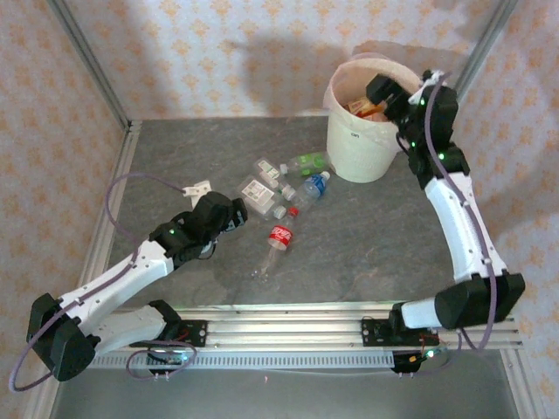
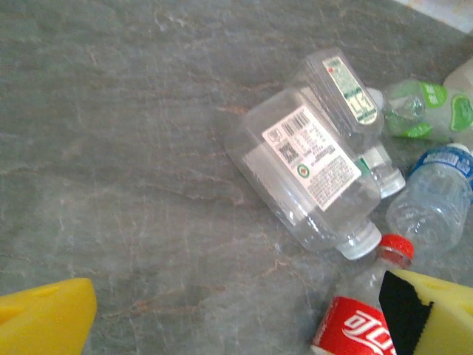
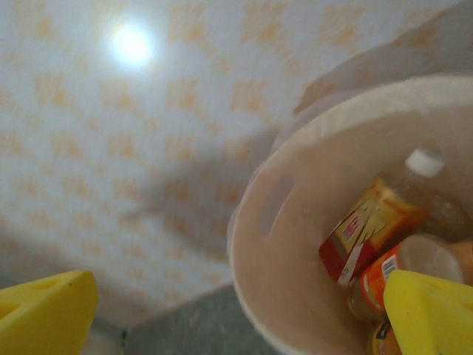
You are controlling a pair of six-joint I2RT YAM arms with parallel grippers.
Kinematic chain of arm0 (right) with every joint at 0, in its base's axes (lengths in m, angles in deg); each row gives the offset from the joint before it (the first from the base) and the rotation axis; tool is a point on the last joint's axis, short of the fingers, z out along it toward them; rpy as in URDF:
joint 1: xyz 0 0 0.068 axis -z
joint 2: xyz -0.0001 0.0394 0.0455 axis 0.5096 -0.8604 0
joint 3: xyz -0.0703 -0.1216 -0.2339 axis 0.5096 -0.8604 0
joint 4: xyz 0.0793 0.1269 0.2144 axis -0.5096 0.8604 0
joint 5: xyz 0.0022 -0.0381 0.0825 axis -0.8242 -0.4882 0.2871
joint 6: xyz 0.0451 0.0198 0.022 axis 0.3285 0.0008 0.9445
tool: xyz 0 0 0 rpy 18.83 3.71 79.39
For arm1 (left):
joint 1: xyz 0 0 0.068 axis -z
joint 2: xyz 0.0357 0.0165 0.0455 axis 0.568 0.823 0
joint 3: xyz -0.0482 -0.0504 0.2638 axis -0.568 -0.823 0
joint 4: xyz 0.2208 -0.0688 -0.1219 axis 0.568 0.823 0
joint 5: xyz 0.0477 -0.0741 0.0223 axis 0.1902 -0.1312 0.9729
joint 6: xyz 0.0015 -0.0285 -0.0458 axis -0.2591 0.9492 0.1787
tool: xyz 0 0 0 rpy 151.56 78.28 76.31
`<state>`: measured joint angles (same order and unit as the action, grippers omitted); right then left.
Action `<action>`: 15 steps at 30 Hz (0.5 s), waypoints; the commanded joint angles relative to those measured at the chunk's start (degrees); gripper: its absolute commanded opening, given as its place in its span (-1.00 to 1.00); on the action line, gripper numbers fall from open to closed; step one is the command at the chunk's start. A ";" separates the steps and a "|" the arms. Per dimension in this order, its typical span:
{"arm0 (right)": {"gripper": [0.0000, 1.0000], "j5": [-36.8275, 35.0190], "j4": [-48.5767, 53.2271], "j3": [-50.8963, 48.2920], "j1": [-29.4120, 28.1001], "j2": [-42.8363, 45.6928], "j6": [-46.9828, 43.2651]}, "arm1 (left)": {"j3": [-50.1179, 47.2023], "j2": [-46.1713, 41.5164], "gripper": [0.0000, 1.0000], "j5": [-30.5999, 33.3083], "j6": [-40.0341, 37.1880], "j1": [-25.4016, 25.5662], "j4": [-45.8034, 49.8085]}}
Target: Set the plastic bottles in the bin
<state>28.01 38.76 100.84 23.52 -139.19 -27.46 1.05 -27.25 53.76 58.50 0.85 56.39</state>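
Your loose plastic bottles [image 1: 284, 196] lie clustered on the table [image 1: 175, 148] just left of the bin [image 1: 349, 153]. Two clear square-sided bottles [image 2: 307, 166] touch each other. A green-labelled bottle [image 2: 421, 111] is closest to the bin, a blue-labelled bottle [image 2: 436, 196] sits beside it, and a Coca-Cola bottle [image 1: 278, 243] is farthest out. Inside the bin sits a red-and-orange-labelled bottle [image 3: 366, 225] among others.

Your left gripper [image 2: 236, 325] hangs on the cluster's far side from the bin, jaws wide apart and empty. Closing here would not reach the Coca-Cola bottle, which would likely roll if nudged. Your right gripper [image 3: 236, 318] hovers over the bin's mouth, jaws apart and holding nothing. Dropping lower risks snagging the rim.
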 commanded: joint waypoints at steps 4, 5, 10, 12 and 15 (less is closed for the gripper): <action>0.99 17.18 8.50 -10.81 -10.51 7.29 -35.45 | -3.35 -2.69 1.00 -3.65 3.69 -0.48 3.24; 0.99 18.43 10.82 -12.33 -12.95 7.83 -41.32 | -3.52 -2.94 1.00 -2.19 5.12 -0.48 4.78; 0.99 14.05 17.86 -15.68 -22.70 5.41 -55.05 | -3.54 -3.99 1.00 7.66 14.42 -1.48 14.44; 0.99 13.67 20.14 -14.85 -25.47 2.28 -56.40 | -3.75 -4.78 1.00 8.95 15.30 -1.79 15.44; 0.98 12.42 25.56 -14.13 -31.42 -2.22 -67.52 | -4.46 -6.24 1.00 9.81 15.28 -2.32 15.16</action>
<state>41.89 57.08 85.87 -3.62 -138.27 -80.92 -2.43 -31.92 58.46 70.37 -0.90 67.40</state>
